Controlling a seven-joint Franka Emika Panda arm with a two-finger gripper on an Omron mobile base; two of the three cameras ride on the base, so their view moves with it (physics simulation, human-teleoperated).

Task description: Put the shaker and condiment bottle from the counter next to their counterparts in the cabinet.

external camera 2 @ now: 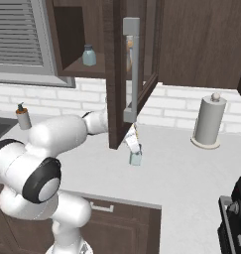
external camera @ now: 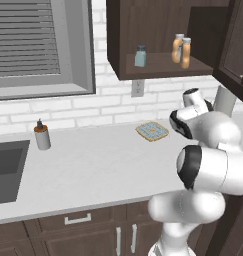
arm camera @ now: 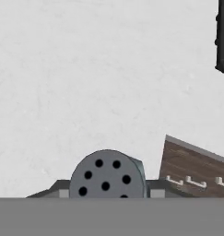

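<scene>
Pincer (external camera 2: 136,155) clamped on the shaker (external camera 2: 136,158), which stands on the counter (external camera 2: 181,173) directly beneath it. Judged light, rigid, smooth-sided; grip across the body below the perforated cap (arm camera: 107,174). Above: one shaker (external camera: 140,56) and two condiment bottles (external camera: 182,50) in the cabinet (external camera: 158,67).

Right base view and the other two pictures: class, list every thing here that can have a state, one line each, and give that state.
tool: shut on the shaker, on the counter.
shaker: upright on the counter, gripped.
cabinet: door open.
matching shaker: upright on the cabinet shelf.
orange bottles: two, close together on the shelf.
pump dispenser: upright beside the sink.
paper towel roll: upright on its holder.
</scene>
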